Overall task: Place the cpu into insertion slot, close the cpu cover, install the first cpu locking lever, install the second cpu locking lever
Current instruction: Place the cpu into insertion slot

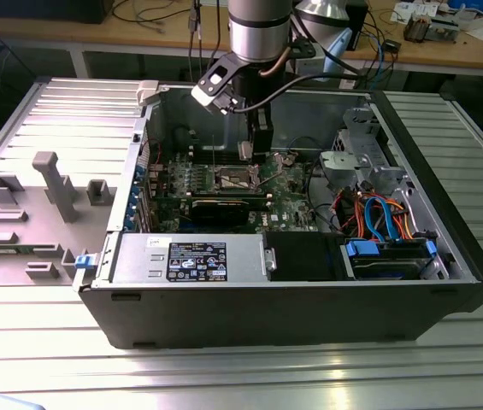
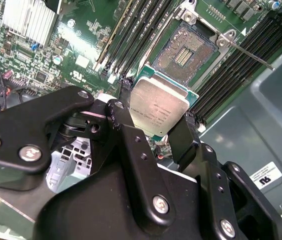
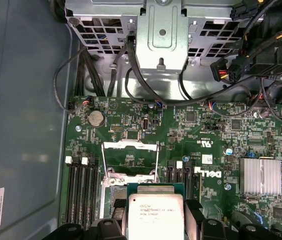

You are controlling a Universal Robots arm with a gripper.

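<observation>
Claw (image 2: 154, 121) is drawn narrow onto the cpu (image 2: 159, 102), one black finger (image 2: 117, 114) pressed to each of two opposite edges, so the chip sits squarely between the tips with its dull silver top bare in both wrist views. In the exterior view the arm (image 1: 262, 30) hangs the claw (image 1: 250, 154) down inside the computer case (image 1: 309, 316), which lies open on its side near the middle of the ribbed metal surface (image 1: 241, 380). A green circuit board (image 3: 200, 125) covers the case floor toward its far wall, and a finned heatsink (image 3: 260, 176) sits on it, well apart from the chip. The insertion slot (image 2: 183, 50) lies uncovered, its dark centre and gold contacts showing between banks of memory slots (image 2: 136, 35). The cpu is held above the board and just beside the slot, overlapping its near corner in the second wrist view, not seated in it. The cpu cover (image 3: 131, 145) stands raised, the board visible through its window. A thin locking lever (image 2: 250, 54) juts from one corner of the slot across the memory slots.
</observation>
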